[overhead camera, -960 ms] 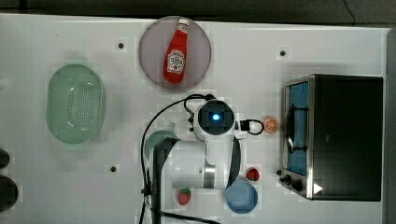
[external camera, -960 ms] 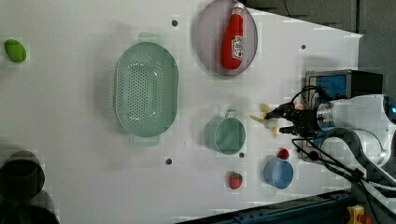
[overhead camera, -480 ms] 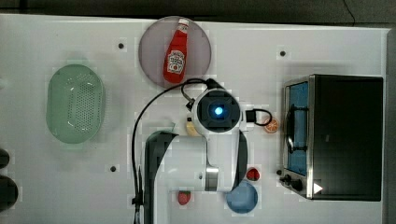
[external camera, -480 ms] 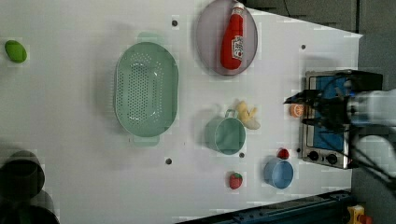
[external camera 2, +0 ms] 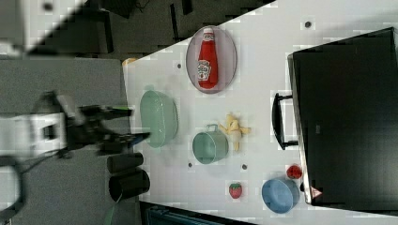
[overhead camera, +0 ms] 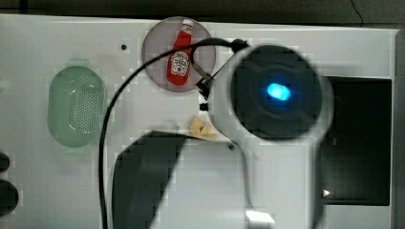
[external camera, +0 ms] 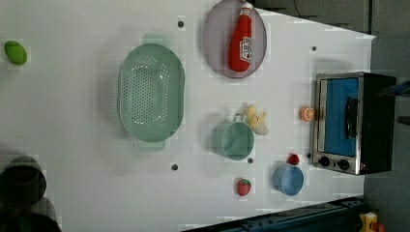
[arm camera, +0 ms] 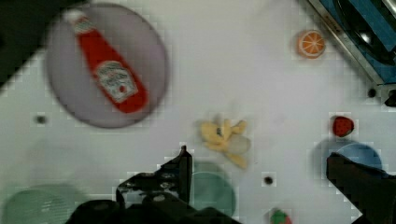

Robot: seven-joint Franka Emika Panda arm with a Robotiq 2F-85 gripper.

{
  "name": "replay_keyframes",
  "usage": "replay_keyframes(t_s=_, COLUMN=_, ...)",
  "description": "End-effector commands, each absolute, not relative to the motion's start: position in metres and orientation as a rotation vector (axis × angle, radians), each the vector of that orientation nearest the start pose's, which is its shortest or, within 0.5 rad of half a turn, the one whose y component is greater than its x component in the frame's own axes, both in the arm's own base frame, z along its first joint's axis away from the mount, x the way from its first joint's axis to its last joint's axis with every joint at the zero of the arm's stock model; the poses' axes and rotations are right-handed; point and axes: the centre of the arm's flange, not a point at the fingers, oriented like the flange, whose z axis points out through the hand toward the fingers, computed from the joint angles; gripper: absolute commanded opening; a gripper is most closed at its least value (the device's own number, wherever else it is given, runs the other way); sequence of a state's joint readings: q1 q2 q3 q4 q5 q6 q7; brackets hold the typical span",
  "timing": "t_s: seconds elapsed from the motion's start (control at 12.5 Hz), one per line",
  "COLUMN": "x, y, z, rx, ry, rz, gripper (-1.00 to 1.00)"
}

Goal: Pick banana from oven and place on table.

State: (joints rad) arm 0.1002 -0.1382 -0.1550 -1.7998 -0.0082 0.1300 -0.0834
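Gripper (arm camera: 259, 186) released, fingers (arm camera: 180, 175) spread wide with nothing between them, high above the table (external camera: 87, 145); wrist view looks down past them at the banana (arm camera: 224, 139). In the right view the gripper (external camera 2: 119, 124) hangs off the table's edge, over the dark floor, well apart from the banana (external camera 2: 233, 129).

Banana (external camera: 256, 120) lies on the table, just beside the green cup (external camera: 233, 140), between the cup and the oven (external camera: 355, 123). It is free of the gripper.

Left view gives the oven's blue glass door and knobs; the right view gives its black top and bar handle instead. Top view: the arm's blurred body covers much of the oven (overhead camera: 358, 143) and the table middle, leaving the banana (overhead camera: 203, 129) peeking out at its edge.

Around: ketchup bottle (external camera: 241, 38) lying on a grey plate (external camera: 215, 43); green colander (external camera: 151, 92); orange slice (external camera: 306, 113) just in front of the oven door; blue bowl (external camera: 288, 180), strawberry (external camera: 244, 187), small red fruit (external camera: 293, 159), a lime (external camera: 16, 52) far off at the left view's left.
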Motion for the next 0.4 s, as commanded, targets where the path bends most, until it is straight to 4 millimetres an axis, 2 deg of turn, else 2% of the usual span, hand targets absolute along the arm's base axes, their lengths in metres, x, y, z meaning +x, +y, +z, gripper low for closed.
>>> replay_keyframes(t_s=0.08, x=0.510, y=-0.049, z=0.639, rx=-2.891, ry=1.223, rz=-0.054, gripper=1.00)
replay_keyframes(t_s=0.24, x=0.507, y=-0.050, z=0.652, rx=-2.892, ry=1.228, rz=-0.059, gripper=1.00)
replay_keyframes(t_s=0.4, x=0.507, y=-0.050, z=0.652, rx=-2.892, ry=1.227, rz=-0.062, gripper=1.00)
